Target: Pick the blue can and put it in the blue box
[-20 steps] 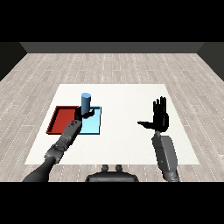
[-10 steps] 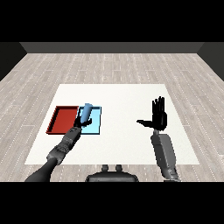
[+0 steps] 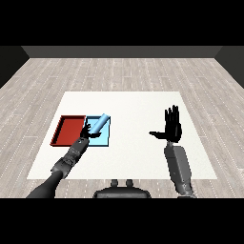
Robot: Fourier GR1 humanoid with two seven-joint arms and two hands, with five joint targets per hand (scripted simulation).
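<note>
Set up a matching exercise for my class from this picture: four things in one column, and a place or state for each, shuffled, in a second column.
Things:
1. blue can
2. red tray
3. left hand
4. right hand

Places or states:
A. raised, fingers straight, holding nothing
B. tilted over the light blue tray
C. at the can's lower end
D. leftmost on the table

Pairs: 1-B, 2-D, 3-C, 4-A

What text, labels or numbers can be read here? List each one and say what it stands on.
None can be read.
Blue can: plain, no label or print shows.
Light blue tray: plain.
Red tray: plain.
White table: no markings.
Left hand and right hand: black, no lettering.
</note>
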